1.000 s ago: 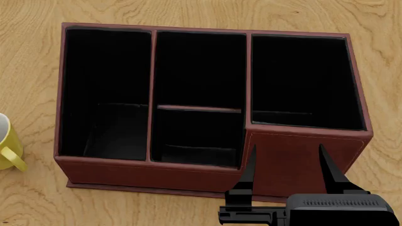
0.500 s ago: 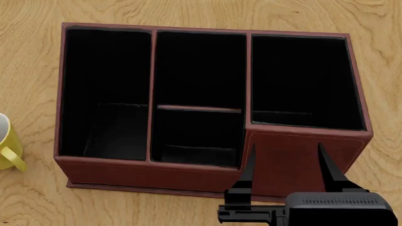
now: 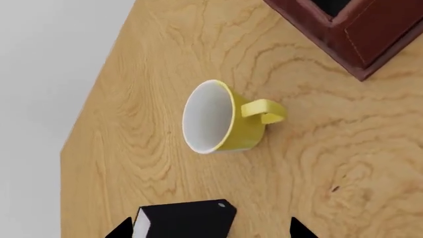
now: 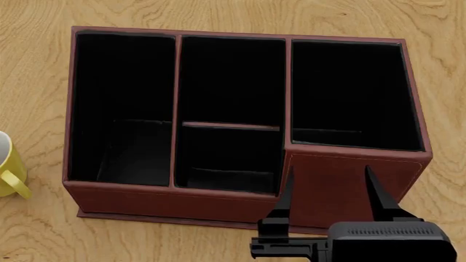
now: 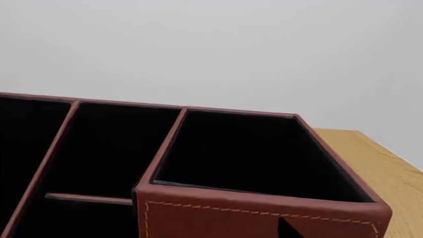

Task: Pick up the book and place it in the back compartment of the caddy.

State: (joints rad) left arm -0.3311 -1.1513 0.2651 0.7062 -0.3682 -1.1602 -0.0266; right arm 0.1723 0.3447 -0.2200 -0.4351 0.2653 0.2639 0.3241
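Observation:
The black book (image 3: 186, 221) with its white page edge stands upright on the wooden table, seen only in the left wrist view. My left gripper (image 3: 211, 232) is open, its two tips either side of the book, which sits nearer one tip. The reddish-brown caddy (image 4: 342, 188) fills the head view. Its back compartment (image 4: 228, 158) is the small square section on the far side of the low crossbar (image 4: 230, 126). Before the caddy's tall near wall, my right gripper (image 4: 330, 188) stands open and holds nothing.
A yellow mug (image 3: 218, 117) stands upright between the book and the caddy's corner (image 3: 360, 34); it also shows at the head view's left edge as the mug (image 4: 10, 170). The table's edge (image 3: 99, 99) runs close beside the mug and book.
My right gripper has slid slightly left and away from the near edge in the head view. The caddy and mug have stayed put.

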